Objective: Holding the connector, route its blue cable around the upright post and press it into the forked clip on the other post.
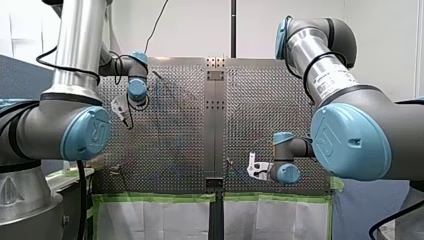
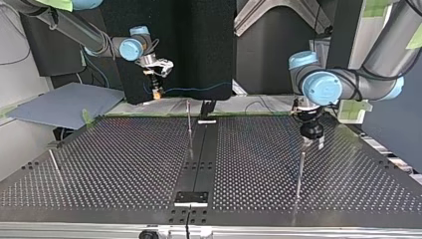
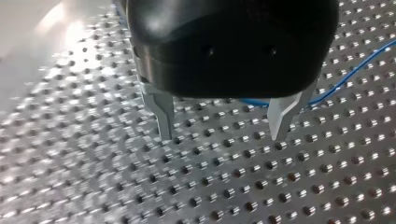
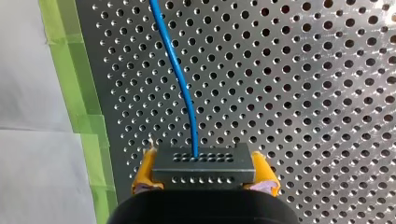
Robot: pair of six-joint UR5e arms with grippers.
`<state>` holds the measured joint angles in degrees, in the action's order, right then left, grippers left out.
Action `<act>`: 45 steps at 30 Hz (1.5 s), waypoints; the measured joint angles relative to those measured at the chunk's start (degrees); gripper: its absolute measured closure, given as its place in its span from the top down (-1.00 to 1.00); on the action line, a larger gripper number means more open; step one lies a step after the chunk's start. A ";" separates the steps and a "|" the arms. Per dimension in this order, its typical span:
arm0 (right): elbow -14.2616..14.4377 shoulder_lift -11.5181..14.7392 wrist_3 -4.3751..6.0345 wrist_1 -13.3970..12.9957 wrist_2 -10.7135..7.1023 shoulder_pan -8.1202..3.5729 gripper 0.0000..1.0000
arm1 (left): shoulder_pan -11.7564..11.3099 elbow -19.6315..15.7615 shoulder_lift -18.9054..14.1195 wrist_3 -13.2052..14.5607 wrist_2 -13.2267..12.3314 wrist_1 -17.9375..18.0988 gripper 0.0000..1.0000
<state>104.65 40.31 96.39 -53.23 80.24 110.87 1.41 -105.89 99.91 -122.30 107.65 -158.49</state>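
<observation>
I judge that the task is at its beginning: the connector is in hand, but the cable is not yet led around any post. In the right wrist view my right gripper (image 4: 204,175) has its yellow pads closed firmly on the two short sides of the dark grey rectangular connector (image 4: 203,162) with rows of small holes. The thin blue cable (image 4: 180,84) leaves the connector's face and runs ahead of the gripper over the perforated metal table (image 2: 124,164), beside a strip of green tape (image 4: 79,102). In the top view this gripper hangs in the upper left of the frame. The cable goes from it toward the middle, behind the thin upright metal post (image 2: 189,122) at the centre, and seems apart from it. A second thin post (image 2: 300,172) stands in the lower right of that frame, and a third, leaning one (image 2: 53,163) in the lower left. Which of them carries the forked clip is too small for me to tell. My left gripper (image 3: 223,128) is black, and its metal fingers (image 3: 163,114) are spread wide with nothing between them. It hovers over the table, just above the second post, and a piece of the blue cable lies behind it. The next move, I think, calls for carrying the connector around the centre post low enough that the cable meets the post, with light tension. After that the cable must be lined up above the fork before I press it down.
</observation>
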 joint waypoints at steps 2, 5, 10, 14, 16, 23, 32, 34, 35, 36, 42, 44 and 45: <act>-0.01 0.00 0.03 -0.02 -0.04 -0.01 -1.00 | -0.66 -0.78 -1.01 -0.43 0.13 0.20 1.00; 0.00 0.00 0.04 -0.06 -0.06 0.00 -1.00 | -1.75 -2.07 -2.71 -0.42 -0.21 0.18 1.00; -0.01 0.00 0.08 -0.06 -0.34 0.00 -1.00 | -2.58 -4.23 -5.31 1.38 0.97 -1.04 1.00; -0.01 -0.01 0.08 0.01 -0.54 0.00 -1.00 | -2.74 -5.70 -7.43 3.42 1.83 -2.60 1.00; -0.01 -0.01 0.10 0.03 -0.57 0.00 -1.00 | -2.73 -6.03 -8.72 4.71 1.87 -3.83 1.00; -0.01 0.00 0.13 0.03 -0.66 0.01 -1.00 | -2.36 -5.79 -12.98 8.97 0.66 -8.01 1.00; -0.13 0.00 0.14 0.13 -0.77 0.01 -1.00 | -2.13 -1.78 -18.22 14.20 -1.38 -13.25 1.00; -0.12 0.00 0.14 0.12 -0.77 0.06 -1.00 | -2.03 -0.58 -19.44 15.42 -1.52 -14.50 1.00; -0.12 -0.01 0.14 0.13 -0.76 0.06 -1.00 | -1.97 -0.06 -19.95 15.93 -1.59 -14.99 1.00; -0.13 -0.01 0.14 0.13 -0.77 0.07 -1.00 | -1.89 0.59 -20.62 16.53 -1.73 -15.66 1.00; -0.19 -0.01 0.26 0.17 -0.77 0.03 -1.00 | -1.38 3.16 -23.55 18.96 -3.56 -18.58 1.00; -0.31 0.00 0.29 0.28 -0.77 0.06 -1.00 | -1.16 3.41 -24.34 19.71 -3.97 -19.38 1.00; -0.39 0.00 0.29 0.37 -0.77 0.10 -1.00 | -0.99 3.50 -24.89 20.26 -4.19 -19.94 1.00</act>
<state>104.26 40.31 96.68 -52.85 79.46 110.97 0.42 -102.40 75.02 -102.04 103.45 -178.43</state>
